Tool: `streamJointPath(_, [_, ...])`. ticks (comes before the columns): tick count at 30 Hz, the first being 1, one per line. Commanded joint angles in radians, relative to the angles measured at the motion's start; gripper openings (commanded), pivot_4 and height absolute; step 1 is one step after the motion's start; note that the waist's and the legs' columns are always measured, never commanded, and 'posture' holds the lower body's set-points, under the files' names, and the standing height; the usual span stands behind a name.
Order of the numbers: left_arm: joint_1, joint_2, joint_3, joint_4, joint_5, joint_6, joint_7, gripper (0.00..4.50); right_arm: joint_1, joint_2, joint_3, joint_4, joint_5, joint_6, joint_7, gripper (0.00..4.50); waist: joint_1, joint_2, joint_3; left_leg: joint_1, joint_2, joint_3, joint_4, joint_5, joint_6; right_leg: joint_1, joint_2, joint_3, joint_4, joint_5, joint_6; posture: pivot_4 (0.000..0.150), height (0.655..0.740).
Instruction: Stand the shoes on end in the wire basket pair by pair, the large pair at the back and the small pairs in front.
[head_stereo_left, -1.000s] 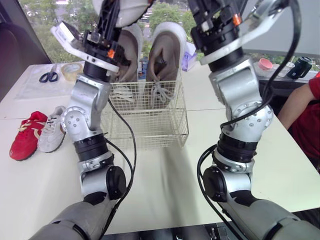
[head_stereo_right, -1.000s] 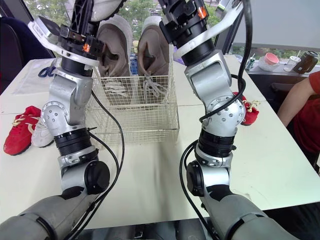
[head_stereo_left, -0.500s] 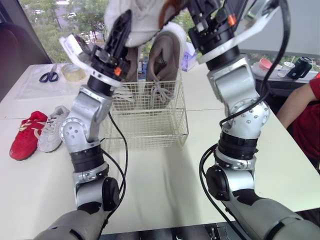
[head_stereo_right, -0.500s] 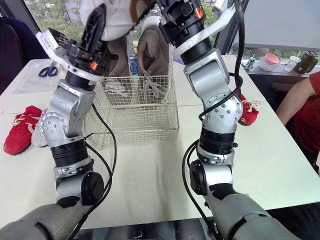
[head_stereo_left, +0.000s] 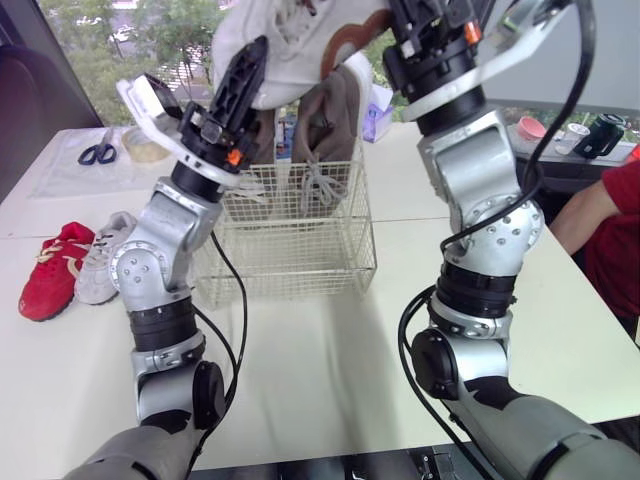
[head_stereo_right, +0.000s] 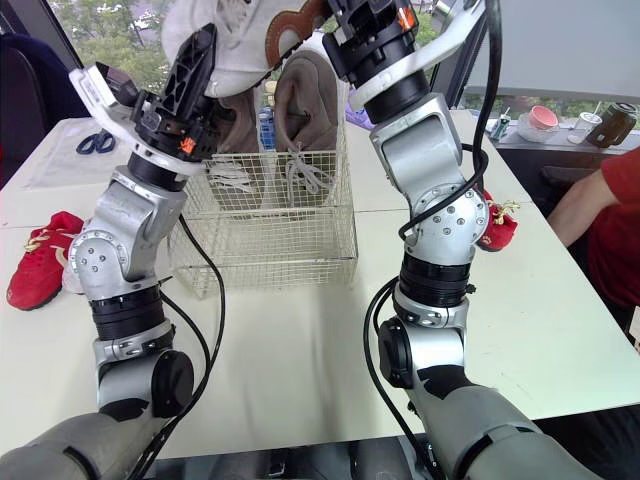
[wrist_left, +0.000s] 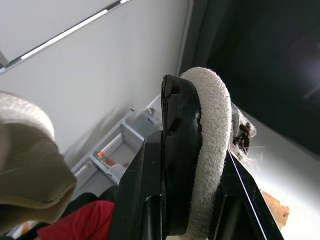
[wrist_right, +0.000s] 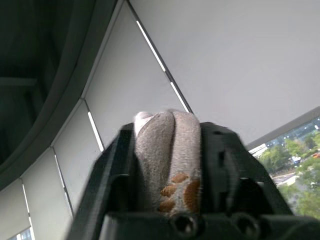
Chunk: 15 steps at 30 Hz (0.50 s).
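Nearest us is the white table (head_stereo_left: 320, 350). On its left side a red shoe (head_stereo_left: 50, 270) and a pale grey shoe (head_stereo_left: 100, 265) lie side by side, touching. Further on stands the wire basket (head_stereo_left: 300, 255), and two big tan shoes (head_stereo_left: 330, 110) stand on end at its back. High over the basket we hold up a white shoe (head_stereo_left: 300, 45) with a brown patch. Our left gripper (head_stereo_left: 252, 70) holds it by the toe end. Our right gripper (wrist_right: 169, 160) is clamped on a soft part with brown paw marks (wrist_right: 180, 192). Past our right arm a second red shoe (head_stereo_right: 497, 225) lies on the table. Far back on the left we see scissors (head_stereo_left: 97, 153) and a roll of tape (head_stereo_left: 145, 148).
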Motion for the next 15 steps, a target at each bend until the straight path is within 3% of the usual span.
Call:
streamJointPath(1, [0.023, 0.053, -0.033, -0.049, 0.035, 0.03, -0.002, 1.66, -0.034, -0.001, 0.003, -0.061, 0.052, -0.003, 0.009, 1.28, -0.001, 0.0, 0.0, 0.0, 0.0, 0.0, 0.0, 0.0, 0.0, 0.0, 0.0, 0.0, 0.0, 0.0, 0.0, 0.15, 0.74])
streamJointPath(6, [0.086, 0.166, -0.022, -0.153, 0.039, 0.052, 0.056, 4.16, -0.043, -0.032, -0.01, -0.063, 0.075, 0.009, 0.014, 1.28, -0.003, 0.001, 0.0, 0.0, 0.001, -0.001, -0.001, 0.0, 0.0, -0.001, 0.0, 0.0, 0.0, 0.0, 0.0, 0.15, 0.74])
streamJointPath(7, [0.109, 0.201, -0.022, -0.182, 0.054, 0.059, 0.076, 4.46, -0.049, -0.05, -0.016, -0.056, 0.072, 0.01, 0.023, 1.28, -0.004, 0.001, 0.0, 0.0, 0.001, -0.001, -0.001, 0.0, 0.0, -0.001, 0.0, 0.0, 0.0, 0.0, 0.0, 0.15, 0.74])
streamJointPath(11, [0.241, 0.357, -0.019, -0.335, 0.148, 0.086, 0.099, 4.46, -0.084, -0.24, -0.03, 0.028, -0.018, 0.017, 0.191, 1.28, 0.0, 0.002, 0.001, 0.0, 0.001, -0.001, -0.002, 0.0, 0.0, -0.001, -0.001, 0.001, -0.001, 0.0, -0.001, 0.15, 0.74])
streamJointPath(15, [0.367, 0.488, 0.011, -0.449, 0.233, 0.086, 0.099, 4.46, -0.107, -0.473, 0.056, 0.172, -0.208, -0.034, 0.538, 1.28, 0.001, 0.002, 0.001, 0.0, 0.0, -0.001, -0.002, -0.001, 0.001, 0.0, -0.002, 0.0, -0.004, -0.002, -0.004, 0.15, 0.74])
